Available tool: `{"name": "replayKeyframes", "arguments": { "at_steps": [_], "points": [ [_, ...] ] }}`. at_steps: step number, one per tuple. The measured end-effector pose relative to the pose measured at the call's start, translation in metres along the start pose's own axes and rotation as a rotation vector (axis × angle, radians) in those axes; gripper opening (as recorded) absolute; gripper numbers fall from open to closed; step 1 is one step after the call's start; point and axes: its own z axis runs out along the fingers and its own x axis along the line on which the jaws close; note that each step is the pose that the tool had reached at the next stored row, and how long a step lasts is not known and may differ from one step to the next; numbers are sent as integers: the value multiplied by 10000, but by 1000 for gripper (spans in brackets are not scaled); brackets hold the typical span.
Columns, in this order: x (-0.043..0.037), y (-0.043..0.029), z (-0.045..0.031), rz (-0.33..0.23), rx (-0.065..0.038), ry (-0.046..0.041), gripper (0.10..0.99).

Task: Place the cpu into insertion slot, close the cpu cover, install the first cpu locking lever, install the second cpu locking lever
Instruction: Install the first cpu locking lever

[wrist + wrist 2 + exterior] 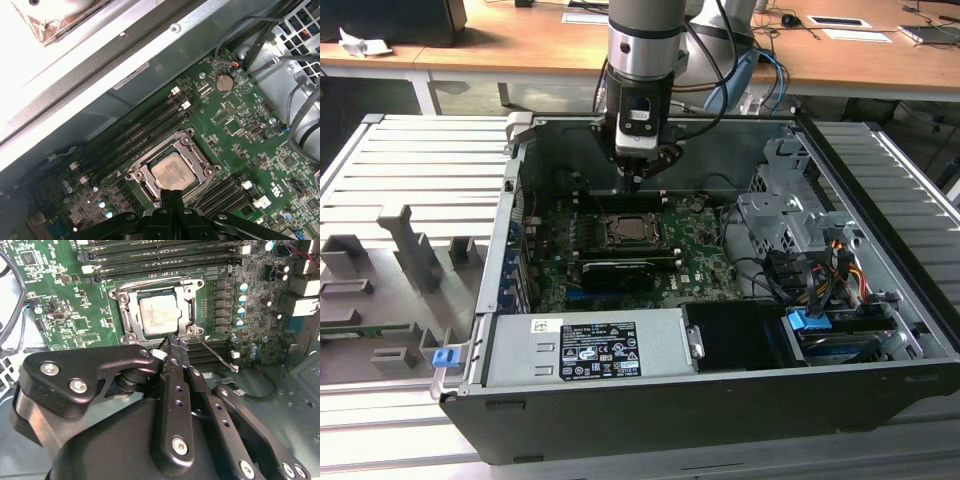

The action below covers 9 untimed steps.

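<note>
Pincer location, exterior view: you see it hanging from the arm in the upper centre of the frame, inside the open computer case. Its tips point down at the green circuit board, just above the insertion slot as the frame shows it. A long black card lies just below the slot in the frame. The case stands on a ribbed grey tabletop, and grey holders stand on it at the exterior view's left.

Second wrist view: note that the two fingers are pressed together into one narrow tip, with nothing visible between them. The tip sits at the edge of the slot, near one corner. The cpu lies flat in the slot. The cpu cover lies down over it, and the chip shows through its centre window. A thin metal lever runs out from the corner nearest the tip, across the board.

First wrist view: you again find the fingers shut against each other, their tip just beside the cover's edge. A round coin battery sits well apart from the slot.
</note>
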Motion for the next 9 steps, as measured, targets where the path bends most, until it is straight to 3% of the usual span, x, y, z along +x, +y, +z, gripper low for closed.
{"name": "replayKeyframes", "arguments": {
  "at_steps": [3, 6, 9],
  "points": [
    [1, -1, 2, -229, 4, 6, 106],
    [2, -2, 6, -810, 21, 19, 106],
    [1, -2, 13, -1911, 53, 45, 106]
  ]
}}
